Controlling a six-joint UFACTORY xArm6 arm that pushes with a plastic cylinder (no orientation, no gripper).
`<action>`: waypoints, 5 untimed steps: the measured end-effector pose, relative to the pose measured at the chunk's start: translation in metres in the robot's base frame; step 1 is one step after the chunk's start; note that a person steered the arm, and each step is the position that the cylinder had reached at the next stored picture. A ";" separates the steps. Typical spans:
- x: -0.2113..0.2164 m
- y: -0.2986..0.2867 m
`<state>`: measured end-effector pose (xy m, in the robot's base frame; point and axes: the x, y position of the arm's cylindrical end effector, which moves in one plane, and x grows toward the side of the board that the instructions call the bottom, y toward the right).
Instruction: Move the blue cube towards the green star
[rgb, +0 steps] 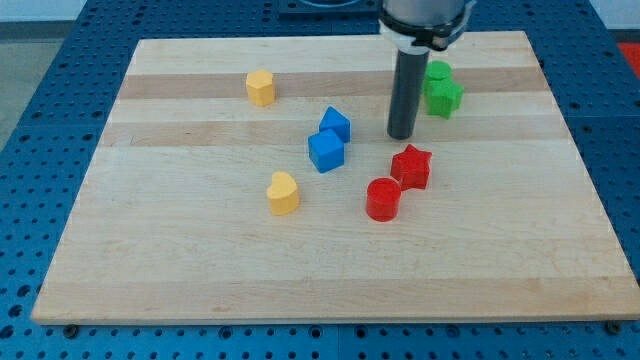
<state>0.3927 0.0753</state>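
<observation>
Nearest the view's bottom, a yellow heart-shaped block (283, 192) sits on the wooden board (150, 270), with a red cylinder (383, 199) to its right and a red star (411, 166) just behind that, touching or nearly so. Mid-board, the blue cube (326, 151) rests against a second blue block (336, 124) behind it. My tip (402, 135) stands right of both blues, apart from them, just behind the red star. No jaws here, only a bare rod. Farther back, the green star (444, 96) and a green block (437, 73); a yellow block (260, 88) far left.

dark rod upright, my tip (402, 136) down on the board
</observation>
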 end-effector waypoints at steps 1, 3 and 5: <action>0.006 -0.025; 0.037 -0.047; 0.065 -0.046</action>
<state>0.4574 0.0289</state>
